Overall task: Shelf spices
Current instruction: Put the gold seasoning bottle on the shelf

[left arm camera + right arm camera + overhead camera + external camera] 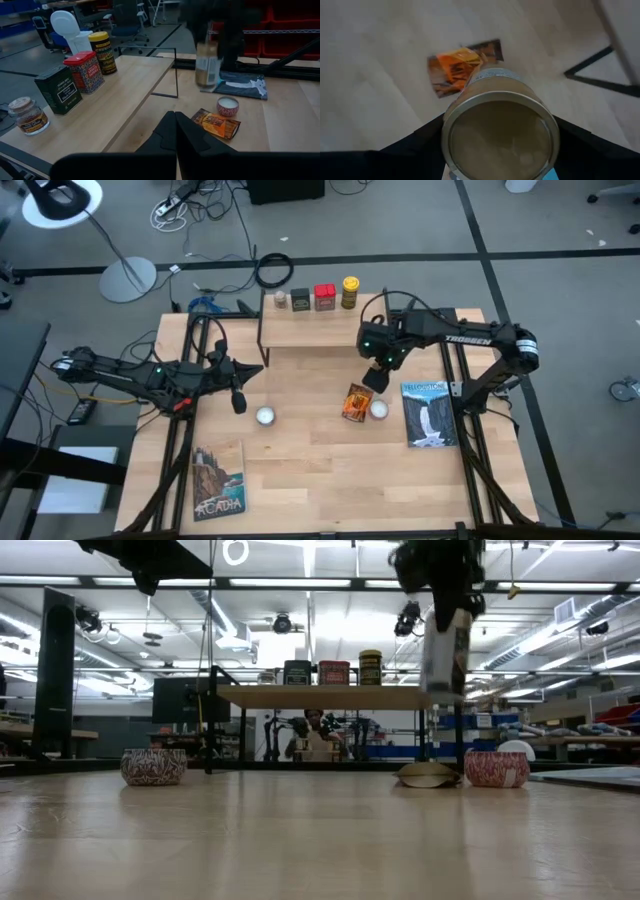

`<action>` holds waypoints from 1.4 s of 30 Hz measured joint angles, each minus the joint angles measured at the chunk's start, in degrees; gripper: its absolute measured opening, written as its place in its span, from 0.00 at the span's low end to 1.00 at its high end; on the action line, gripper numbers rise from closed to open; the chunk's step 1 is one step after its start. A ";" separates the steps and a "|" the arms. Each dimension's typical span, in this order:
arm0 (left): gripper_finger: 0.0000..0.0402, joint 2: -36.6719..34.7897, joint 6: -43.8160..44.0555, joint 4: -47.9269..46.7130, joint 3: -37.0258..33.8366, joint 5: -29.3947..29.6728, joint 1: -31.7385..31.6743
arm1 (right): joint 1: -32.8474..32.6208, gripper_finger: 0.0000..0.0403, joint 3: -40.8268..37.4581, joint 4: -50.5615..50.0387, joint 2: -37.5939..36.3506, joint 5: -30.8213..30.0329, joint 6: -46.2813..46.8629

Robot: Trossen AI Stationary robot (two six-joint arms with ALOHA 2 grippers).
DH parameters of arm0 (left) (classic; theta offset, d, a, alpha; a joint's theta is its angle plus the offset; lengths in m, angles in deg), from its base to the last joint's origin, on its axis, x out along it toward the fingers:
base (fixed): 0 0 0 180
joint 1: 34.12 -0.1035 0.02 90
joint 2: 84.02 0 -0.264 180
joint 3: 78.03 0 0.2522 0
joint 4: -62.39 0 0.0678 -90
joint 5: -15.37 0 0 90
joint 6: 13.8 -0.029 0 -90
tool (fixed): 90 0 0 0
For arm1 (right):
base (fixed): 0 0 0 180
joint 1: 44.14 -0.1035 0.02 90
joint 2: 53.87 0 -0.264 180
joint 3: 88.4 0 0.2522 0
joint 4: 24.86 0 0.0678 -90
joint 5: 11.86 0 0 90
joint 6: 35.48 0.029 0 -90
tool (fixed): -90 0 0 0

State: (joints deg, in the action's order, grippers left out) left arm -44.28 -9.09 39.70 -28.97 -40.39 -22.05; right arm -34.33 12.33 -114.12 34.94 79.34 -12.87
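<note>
In the right claw (212, 75): tan cylindrical jar (206, 70) (upright).

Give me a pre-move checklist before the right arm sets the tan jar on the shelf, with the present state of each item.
1. Grip: right gripper holds the tan jar clear of the table, upright. Ok.
2. Free space on the shelf: four spices stand in a row along its far edge: small pale-capped jar, dark tin, red tin, yellow jar. Bare plank remains in front of and beside them. Ok.
3. Height: in the low view the jar's bottom hangs about level with the plank top; clearance over the edge, cannot tell.
4. Left gripper waits shut, left of the shelf, out of the way. Ok.
5. Orange packet lies on the table, not yet shelved. Not ok.
</note>
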 joint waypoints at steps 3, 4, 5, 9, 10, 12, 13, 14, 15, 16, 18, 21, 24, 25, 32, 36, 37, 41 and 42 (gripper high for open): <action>0.00 -0.02 0.00 0.00 0.00 0.00 -0.02 | -1.04 0.69 5.60 -1.91 0.00 -2.54 -0.67; 0.00 -0.01 0.01 0.00 0.00 0.00 -0.01 | -1.24 0.69 7.48 -3.17 0.00 -3.73 -0.82; 0.00 0.00 0.00 0.01 0.00 0.00 -0.01 | -1.25 0.69 9.31 -4.44 0.00 -5.17 -0.87; 0.00 -0.01 0.02 0.01 0.02 0.00 -0.02 | 0.17 0.69 15.75 -7.38 0.00 -10.07 -1.92; 0.00 -0.02 0.02 0.02 0.00 0.00 -0.02 | 0.83 0.69 16.92 -7.84 0.00 -10.67 -2.37; 0.00 -0.02 0.02 0.02 0.00 0.00 -0.02 | 2.50 0.69 18.56 -7.71 0.00 -11.00 -3.78; 0.00 0.00 0.02 0.04 0.01 0.00 -0.01 | 3.53 0.69 19.11 -7.46 0.00 -11.07 -4.64; 0.00 0.00 0.02 0.09 0.00 0.00 -0.02 | 4.61 0.69 19.40 -7.31 0.00 -11.07 -5.62; 0.00 -0.02 0.02 0.09 0.01 0.00 -0.02 | 5.81 0.69 19.51 -7.12 0.00 -11.10 -6.58; 0.00 -0.02 0.02 0.09 0.01 0.00 0.00 | 7.08 0.69 19.53 -6.82 0.00 -11.13 -7.63; 0.00 -0.01 0.04 0.09 0.00 0.00 0.00 | 9.66 0.69 19.53 -5.74 0.02 -11.09 -9.87; 0.00 -0.02 0.07 0.09 0.00 0.00 -0.01 | 13.45 0.69 19.53 -3.39 0.02 -10.61 -13.16; 0.00 0.00 0.12 0.15 0.00 0.00 0.00 | 16.93 0.69 19.54 0.07 0.07 -8.97 -16.13; 0.00 0.00 0.13 0.17 0.00 0.00 -0.02 | 17.93 0.69 19.56 0.81 0.18 -8.35 -16.88; 0.00 -0.02 0.14 0.24 0.00 0.00 -0.01 | 22.59 0.69 19.60 2.15 3.74 -6.77 -21.17; 0.00 -0.01 0.24 0.24 0.00 0.00 -0.02 | 23.55 0.69 19.60 2.68 6.61 -6.30 -22.91; 0.00 0.00 0.26 0.24 0.00 0.00 -0.02 | 23.69 0.69 19.60 2.87 7.18 -6.25 -23.26; 0.00 0.00 0.26 0.24 0.00 0.00 -0.02 | 23.82 0.69 19.59 3.09 8.66 -6.06 -24.37; 0.00 -0.02 0.26 0.24 0.00 0.00 -0.02 | 23.89 0.69 19.58 3.27 8.70 -6.06 -24.55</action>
State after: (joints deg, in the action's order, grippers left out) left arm -44.30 -8.82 39.94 -28.97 -40.39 -22.06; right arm -10.44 31.91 -110.85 43.64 73.27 -37.42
